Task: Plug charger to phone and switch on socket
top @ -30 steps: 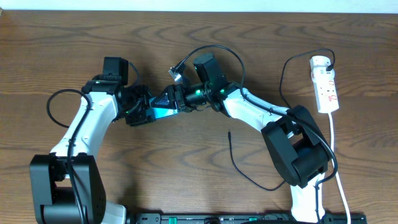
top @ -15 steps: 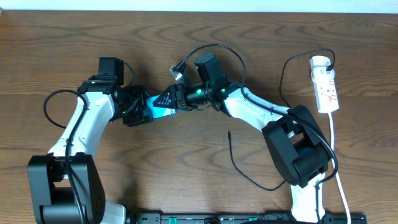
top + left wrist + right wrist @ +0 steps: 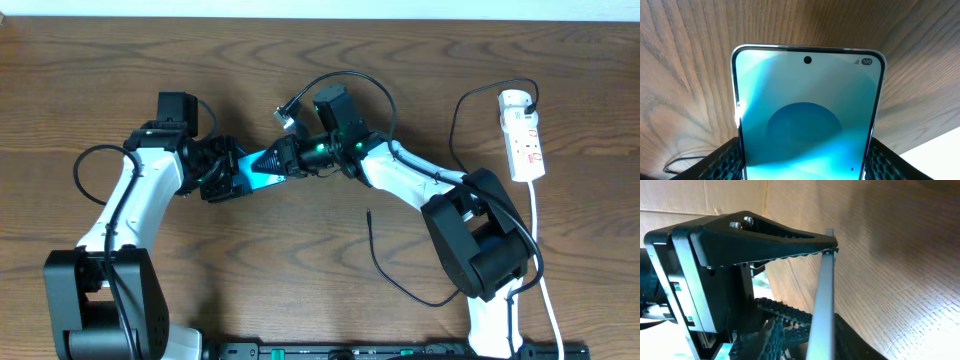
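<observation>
The phone (image 3: 262,172) is held above the table between the two arms, its blue-teal screen lit. My left gripper (image 3: 243,176) is shut on its lower end; in the left wrist view both fingers press the side edges of the phone (image 3: 807,115). My right gripper (image 3: 277,160) has its jaws close around the other end. The right wrist view shows the phone (image 3: 822,305) edge-on between my right gripper (image 3: 815,337) fingers, too close to tell a clamp. The charger tip (image 3: 369,212) lies free on the table. The socket (image 3: 523,135) lies at the far right.
The charger's thin black cable (image 3: 400,288) curves across the table under the right arm and loops up to the socket. A thick white cord (image 3: 541,245) runs from the socket toward the front edge. The left arm's own cable (image 3: 84,172) loops at the left.
The right gripper's jaws have narrowed around the phone's end. The left arm shifted slightly left and back early on, still holding the phone.
</observation>
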`<control>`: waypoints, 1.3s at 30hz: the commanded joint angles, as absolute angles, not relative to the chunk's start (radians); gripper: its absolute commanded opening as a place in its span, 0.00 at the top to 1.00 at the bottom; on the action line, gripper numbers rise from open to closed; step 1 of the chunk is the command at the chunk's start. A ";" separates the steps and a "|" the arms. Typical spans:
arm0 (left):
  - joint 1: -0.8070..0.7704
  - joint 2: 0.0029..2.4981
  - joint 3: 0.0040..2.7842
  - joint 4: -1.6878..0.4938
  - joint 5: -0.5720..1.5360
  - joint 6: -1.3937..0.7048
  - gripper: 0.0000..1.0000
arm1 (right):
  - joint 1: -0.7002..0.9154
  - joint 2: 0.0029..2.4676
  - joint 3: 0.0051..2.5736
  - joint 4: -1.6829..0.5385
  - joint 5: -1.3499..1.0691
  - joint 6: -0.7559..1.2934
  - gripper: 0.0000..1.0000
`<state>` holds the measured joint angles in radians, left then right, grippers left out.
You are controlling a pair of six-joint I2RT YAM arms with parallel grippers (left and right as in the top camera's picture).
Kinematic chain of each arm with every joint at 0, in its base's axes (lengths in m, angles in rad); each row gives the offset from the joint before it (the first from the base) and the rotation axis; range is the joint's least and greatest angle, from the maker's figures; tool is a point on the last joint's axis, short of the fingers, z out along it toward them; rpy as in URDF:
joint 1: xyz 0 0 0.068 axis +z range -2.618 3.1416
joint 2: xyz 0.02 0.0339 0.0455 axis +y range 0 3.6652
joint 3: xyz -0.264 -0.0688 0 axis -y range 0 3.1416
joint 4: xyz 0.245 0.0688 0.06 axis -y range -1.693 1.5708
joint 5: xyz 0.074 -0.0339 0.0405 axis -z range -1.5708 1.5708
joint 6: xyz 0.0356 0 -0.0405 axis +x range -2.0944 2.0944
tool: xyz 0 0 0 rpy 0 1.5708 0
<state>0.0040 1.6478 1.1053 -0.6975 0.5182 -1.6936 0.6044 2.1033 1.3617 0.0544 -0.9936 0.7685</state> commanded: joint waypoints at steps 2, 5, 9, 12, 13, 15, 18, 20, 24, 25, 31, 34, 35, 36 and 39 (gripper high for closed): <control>0.002 1.644 1.110 -0.697 0.543 -1.657 0.93 | 0.605 2.103 1.365 0.059 -1.000 0.749 0.69; 0.002 1.644 1.110 -0.697 0.543 -1.653 0.93 | 0.605 2.103 1.365 0.059 -1.000 0.749 0.67; 0.002 1.644 1.110 -0.697 0.543 -1.650 0.93 | 0.605 2.103 1.365 0.051 -0.996 0.742 0.65; 0.002 1.644 1.110 -0.698 0.542 -1.642 0.93 | 0.604 2.103 1.365 0.022 -0.971 0.725 0.65; 0.002 1.644 1.110 -0.698 0.542 -1.642 0.93 | 0.604 2.103 1.365 0.012 -0.962 0.723 0.65; 0.002 1.644 1.110 -0.697 0.537 -1.642 0.93 | 0.604 2.103 1.365 -0.010 -0.944 0.719 0.66; 0.002 1.644 1.110 -0.697 0.531 -1.633 0.93 | 0.604 2.103 1.365 -0.012 -0.944 0.716 0.67; 0.002 1.644 1.110 -0.698 0.531 -1.623 0.93 | 0.604 2.103 1.365 -0.013 -0.942 0.716 0.67; 0.002 1.644 1.110 -0.699 0.530 -1.612 0.93 | 0.605 2.103 1.365 -0.032 -0.921 0.716 0.67; 0.001 1.644 1.110 -0.699 0.529 -1.612 0.93 | 0.605 2.103 1.365 -0.040 -0.916 0.716 0.67; -0.038 1.644 1.110 -0.700 0.469 -1.613 0.93 | 0.605 2.103 1.365 -0.046 -0.907 0.715 0.68; -0.046 1.644 1.110 -0.698 0.459 -1.613 0.93 | 0.605 2.103 1.365 -0.046 -0.904 0.715 0.68; -0.046 1.644 1.110 -0.698 0.459 -1.613 0.93 | 0.605 2.103 1.365 -0.046 -0.902 0.716 0.68; -0.046 1.644 1.110 -0.698 0.460 -1.613 0.93 | 0.605 2.103 1.365 -0.046 -0.899 0.716 0.70; -0.046 1.644 1.110 -0.698 0.460 -1.613 0.93 | 0.605 2.103 1.365 -0.046 -0.898 0.716 0.73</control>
<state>-0.0467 1.6478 1.1053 -0.6979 0.4648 -1.6218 0.6052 2.1033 1.3617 -0.0425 -0.9031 0.7292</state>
